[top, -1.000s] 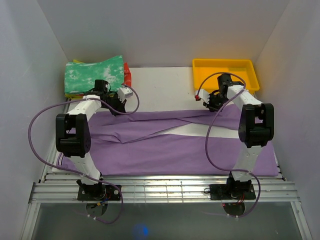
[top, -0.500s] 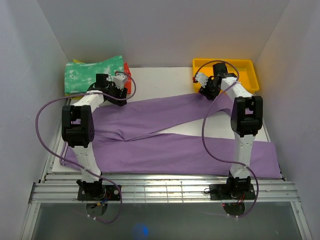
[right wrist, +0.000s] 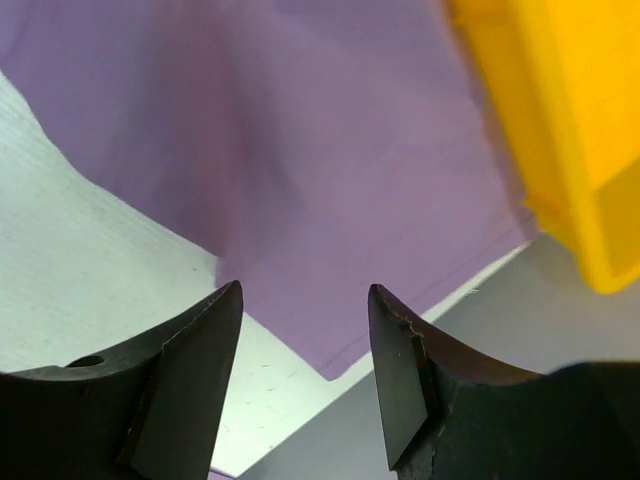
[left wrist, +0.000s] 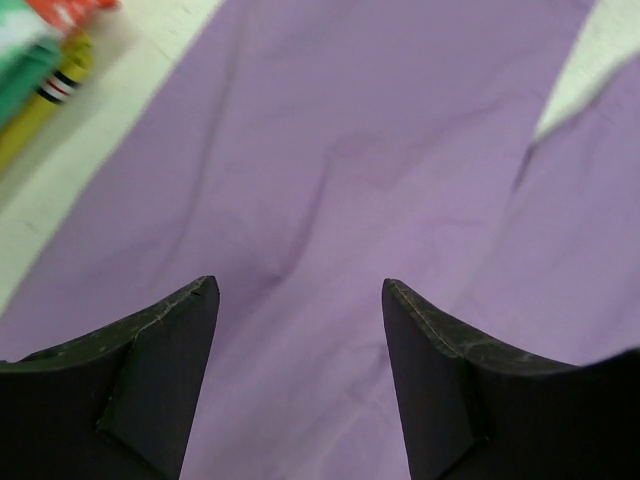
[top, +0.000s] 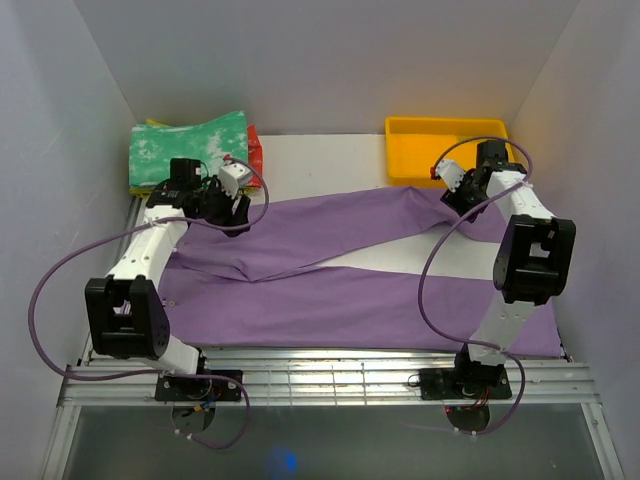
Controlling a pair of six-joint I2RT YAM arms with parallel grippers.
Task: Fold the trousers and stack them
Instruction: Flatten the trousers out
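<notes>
As seen from above, found spread over the white worktop (top: 330, 165): the trousers (top: 350, 300), lilac, unfolded. Run one leg left to right along the near edge. Angle the other leg toward the far right, ending just beside the yellow tray (top: 450, 150). Join at the left end, with a narrow wedge of bare worktop between the legs, widening rightward. Show soft creases only; waistband and buttons not made out.

Left claw (top: 238, 220): positioned over the left far part of the trousers, near the green-and-white garment (top: 190, 150) folded at the far left corner. In its own wrist view, left claw (left wrist: 300, 290) standing wide open, with purple cloth (left wrist: 380, 170) below and nothing between the fingers (left wrist: 150, 370). Grips nothing. Whether touching the cloth: cannot tell. Also noted at that view's upper left corner: edges of the green-and-white garment (left wrist: 20, 60) and a red garment (left wrist: 70, 10), lying apart from the trousers on bare worktop.

Right claw (top: 458, 205): positioned over the far leg's end, just beside the tray. In its wrist view, right claw (right wrist: 305, 290) open to a moderate gap, holding nothing. Below it, the cloth's corner (right wrist: 330, 200) lying on the worktop, with the yellow tray (right wrist: 560, 130) at the right, its edge against the cloth.
</notes>
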